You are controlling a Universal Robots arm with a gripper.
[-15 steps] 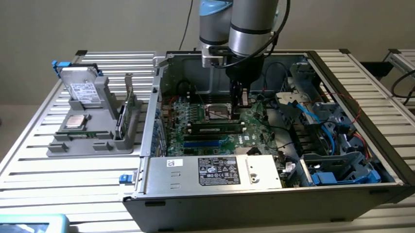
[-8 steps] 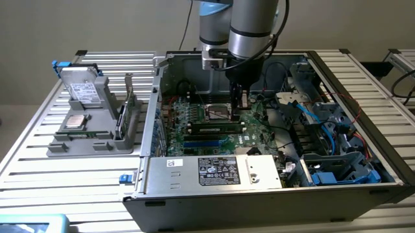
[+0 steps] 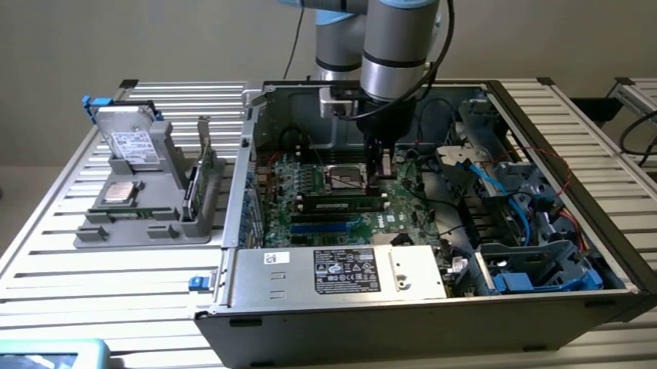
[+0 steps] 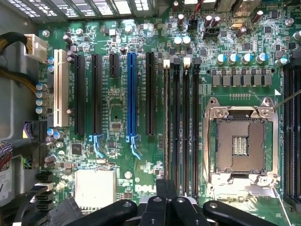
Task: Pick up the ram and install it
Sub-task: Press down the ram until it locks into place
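Gripper (image 4: 166, 188), closed on nothing, hangs over the ram (image 3: 339, 204) standing on the motherboard (image 4: 113, 113); off-centre pressure might leave it unlatched, I judge.

Green motherboard (image 4: 117, 101) with one blue slot (image 4: 131, 94), one white slot (image 4: 60, 89) and rows of black slots (image 4: 186, 127), silver socket frame (image 4: 212, 141), black gripper (image 4: 166, 188), grey tray (image 3: 154, 231), blue cables (image 3: 500, 184), silver slatted table (image 3: 51, 238)

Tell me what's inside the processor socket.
The socket holds no chip: its bare contacts show inside the metal frame. What lies beneath the frame is covered, and the shut jaws hide the board beside one end.
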